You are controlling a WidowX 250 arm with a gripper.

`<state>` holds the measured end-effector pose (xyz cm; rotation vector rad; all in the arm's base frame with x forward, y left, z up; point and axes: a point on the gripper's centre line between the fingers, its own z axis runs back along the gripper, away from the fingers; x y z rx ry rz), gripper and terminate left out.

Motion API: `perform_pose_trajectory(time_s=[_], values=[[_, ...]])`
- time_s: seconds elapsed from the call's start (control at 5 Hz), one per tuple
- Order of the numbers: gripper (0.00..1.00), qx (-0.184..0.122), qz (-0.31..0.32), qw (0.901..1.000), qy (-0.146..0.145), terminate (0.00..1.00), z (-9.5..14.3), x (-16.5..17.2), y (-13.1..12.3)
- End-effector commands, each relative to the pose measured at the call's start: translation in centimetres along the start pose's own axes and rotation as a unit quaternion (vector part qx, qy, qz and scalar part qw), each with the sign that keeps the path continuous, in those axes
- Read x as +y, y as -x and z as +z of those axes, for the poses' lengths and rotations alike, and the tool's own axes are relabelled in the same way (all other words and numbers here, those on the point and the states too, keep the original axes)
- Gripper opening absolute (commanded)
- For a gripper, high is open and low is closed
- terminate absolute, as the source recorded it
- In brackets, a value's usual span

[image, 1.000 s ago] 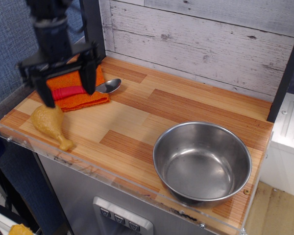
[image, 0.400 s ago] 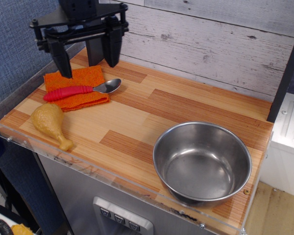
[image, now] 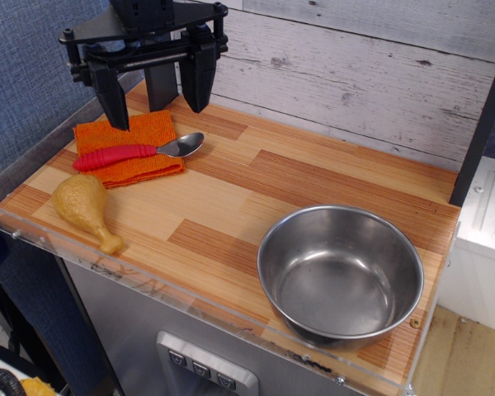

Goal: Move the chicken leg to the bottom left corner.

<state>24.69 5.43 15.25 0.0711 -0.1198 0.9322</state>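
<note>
Chicken leg (image: 84,209) is a small glossy toy drumstick, tan-golden, with a rounded bulbous end toward the back left and a thin shaft tapering to a pale knobbed bone tip pointing toward the front edge. It lies flat on the striped wood-plank bench (image: 231,206), in the bottom left corner (image: 33,210), just inside the clear acrylic rim (image: 148,285), and nothing is touching it.

Above the rear left of the bench hangs the black gripper (image: 155,95), raised off the surface and well apart from the drumstick. Its two dark fingers (image: 114,99) are spread wide and released, with nothing between them.

Just behind the drumstick lies a folded orange cloth (image: 128,147), and a red-handled metal spoon (image: 136,153) rests across it, the handle on the fabric and the shiny bowl of the spoon reaching past the cloth's right edge onto the wood. At the front right of the bench sits a round steel bowl (image: 340,274). A whitewashed plank wall (image: 355,74) stands behind.
</note>
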Motion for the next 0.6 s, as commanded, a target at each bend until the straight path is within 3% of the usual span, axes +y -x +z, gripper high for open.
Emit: perform_pose_trajectory(time_s=[0.0,0.2,0.4], values=[[1.00,-0.019,0.001,0.9997,0.017,0.00,1.37,0.08,0.06],[1.00,-0.019,0.001,0.9997,0.017,0.00,1.37,0.08,0.06],[1.00,-0.019,0.001,0.9997,0.017,1.00,1.37,0.08,0.06]])
